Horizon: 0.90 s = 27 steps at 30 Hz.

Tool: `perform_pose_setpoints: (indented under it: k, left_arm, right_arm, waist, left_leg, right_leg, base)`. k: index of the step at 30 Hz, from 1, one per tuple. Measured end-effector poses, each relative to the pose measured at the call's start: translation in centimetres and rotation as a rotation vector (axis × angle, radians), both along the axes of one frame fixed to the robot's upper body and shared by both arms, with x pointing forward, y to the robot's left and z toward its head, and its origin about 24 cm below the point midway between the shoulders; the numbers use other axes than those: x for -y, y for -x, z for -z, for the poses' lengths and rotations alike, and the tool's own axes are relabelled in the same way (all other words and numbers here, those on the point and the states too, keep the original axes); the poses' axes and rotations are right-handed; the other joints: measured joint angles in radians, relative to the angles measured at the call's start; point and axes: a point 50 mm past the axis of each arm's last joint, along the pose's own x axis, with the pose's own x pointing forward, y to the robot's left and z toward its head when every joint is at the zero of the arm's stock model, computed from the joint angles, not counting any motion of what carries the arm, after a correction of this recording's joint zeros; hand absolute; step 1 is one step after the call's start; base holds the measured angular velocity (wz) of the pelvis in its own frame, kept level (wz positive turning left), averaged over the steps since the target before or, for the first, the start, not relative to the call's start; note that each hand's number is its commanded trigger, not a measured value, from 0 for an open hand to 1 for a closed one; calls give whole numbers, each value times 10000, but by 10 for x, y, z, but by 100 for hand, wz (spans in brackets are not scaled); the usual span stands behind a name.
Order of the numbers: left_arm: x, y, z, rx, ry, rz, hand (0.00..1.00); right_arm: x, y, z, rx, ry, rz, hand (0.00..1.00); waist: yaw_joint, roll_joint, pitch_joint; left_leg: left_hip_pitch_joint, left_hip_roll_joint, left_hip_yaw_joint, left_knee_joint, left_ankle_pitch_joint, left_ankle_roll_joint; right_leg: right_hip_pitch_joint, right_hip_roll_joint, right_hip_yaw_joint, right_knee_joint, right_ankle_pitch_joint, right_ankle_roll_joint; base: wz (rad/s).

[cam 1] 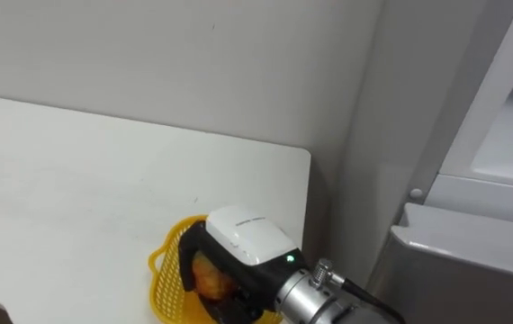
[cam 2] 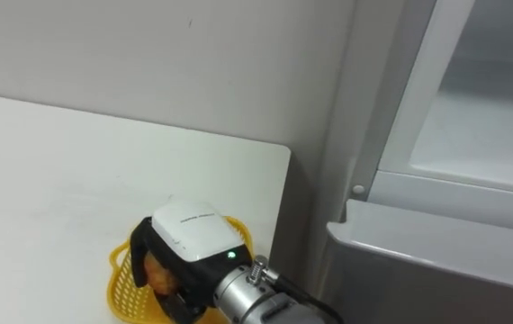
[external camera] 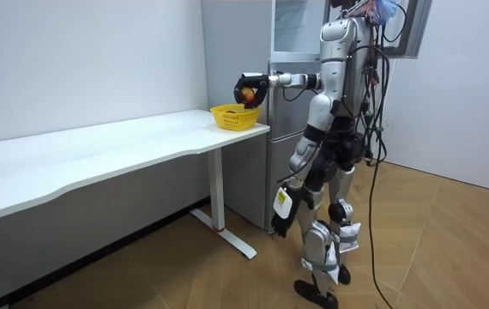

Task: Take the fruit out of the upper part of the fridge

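Left eye view: right robot hand (cam 1: 243,241) is clamped on one apple (cam 1: 208,275), fingers curled round it, directly above the yellow basket (cam 1: 161,272). The basket sits on the near right part of the white table (cam 1: 94,180), by the edge next to the fridge (cam 1: 508,144). The apple is in the hand and I can't tell whether it touches the basket. In the room view it looks just above the rim.

Handling, my read:
- Apple: light, firm, round, with a smooth skin. It will roll if set on a flat surface. It isn't fragile but bruises under hard squeeze.
- Best hold is a wrap round the widest part, thumb opposite the fingers, which is what's on it now. Moderate force is enough.
- The basket is light plastic mesh and could slide or tip if the hand knocks the rim, so release low and centred.

Count:
- apples: 1 seen; the hand hides the basket's inside, so can't say if more lie there
- baskets: 1
- tables: 1
- fridges: 1, upper compartment looks open, far right
- robot hands: 2; left robot hand (external camera: 282,212) hangs low by the leg, idle, state can't be told
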Motion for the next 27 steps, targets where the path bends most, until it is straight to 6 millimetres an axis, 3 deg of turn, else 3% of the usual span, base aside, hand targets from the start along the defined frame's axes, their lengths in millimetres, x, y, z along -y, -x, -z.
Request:
perform_pose_setpoints:
  k: [8, 27]
  left_arm:
    - [2, 0, 1, -41, 87, -1, 0]
    - [9, 4, 4, -284, 294, 115, 0]
  right_arm:
    - [0, -1, 10, -300, 529, 44, 0]
    - [1, -2, 10, -365, 460, 74, 0]
  waist:
    - [-28, 1, 1]
    - [-97, 10, 8]
  left_leg:
    - [1, -12, 36, 3, 2, 4]
    - [28, -18, 16, -4, 2, 4]
  right_leg:
    - [-17, -28, -17, 29, 5, -9]
    - [55, -27, -28, 0, 5, -9]
  base:
    - [-1]
    - [0]
